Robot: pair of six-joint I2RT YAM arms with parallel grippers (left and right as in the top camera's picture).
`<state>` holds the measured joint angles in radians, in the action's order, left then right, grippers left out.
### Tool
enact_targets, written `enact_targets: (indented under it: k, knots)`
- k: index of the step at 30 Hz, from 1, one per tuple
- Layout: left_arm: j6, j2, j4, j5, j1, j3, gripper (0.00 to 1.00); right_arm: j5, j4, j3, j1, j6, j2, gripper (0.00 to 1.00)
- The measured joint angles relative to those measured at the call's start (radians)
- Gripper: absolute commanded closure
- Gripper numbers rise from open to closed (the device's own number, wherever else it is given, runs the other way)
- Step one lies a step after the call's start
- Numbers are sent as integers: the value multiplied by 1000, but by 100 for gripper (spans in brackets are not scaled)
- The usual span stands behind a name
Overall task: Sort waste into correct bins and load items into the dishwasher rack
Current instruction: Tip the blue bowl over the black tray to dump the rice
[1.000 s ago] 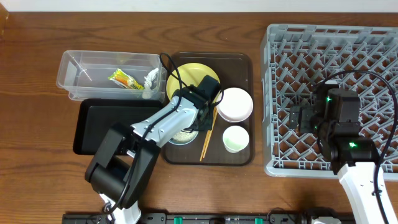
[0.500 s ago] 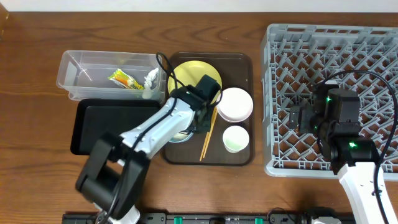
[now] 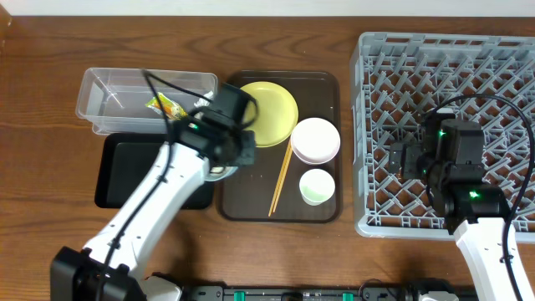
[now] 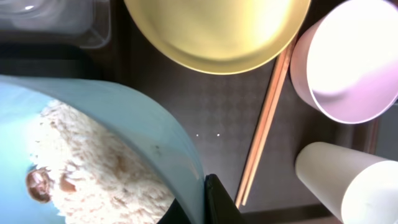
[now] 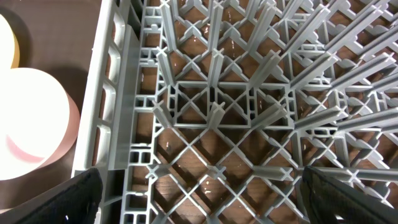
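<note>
- Clear tub [image 3: 109,109], left of worktop [image 3: 42,167]: holds snack wrapper [image 3: 166,106].
- Black tray [image 3: 125,171]: just in front of the tub.
- Left end effector [image 4: 202,202]: clamped on the rim of the light blue bowl [image 4: 124,124], at the seam between black tray and serving tray [image 3: 318,213].
- Bowl contents: rice [image 4: 93,162]. Judged rigid, slick and off-balance; hold at the rim and keep level.
- Dishwasher rack [image 3: 493,84], right: right end effector [image 5: 202,186] above it, spread wide, empty.

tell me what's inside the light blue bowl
The light blue round bowl holds white rice with one small brown bit. The rice covers the bowl's bottom, hiding anything beneath.
</note>
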<state>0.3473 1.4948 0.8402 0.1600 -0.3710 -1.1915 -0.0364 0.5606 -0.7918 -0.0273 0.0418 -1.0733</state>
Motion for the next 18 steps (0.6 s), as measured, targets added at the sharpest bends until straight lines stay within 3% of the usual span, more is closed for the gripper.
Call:
enact_targets:
  k: [8, 18]
  knots:
    - [-169, 1, -16, 341, 303, 27, 94, 0, 3, 0, 0, 0, 0, 1]
    - [-359, 28, -56, 781, 638, 193, 94, 0, 3, 0, 0, 0, 0, 1]
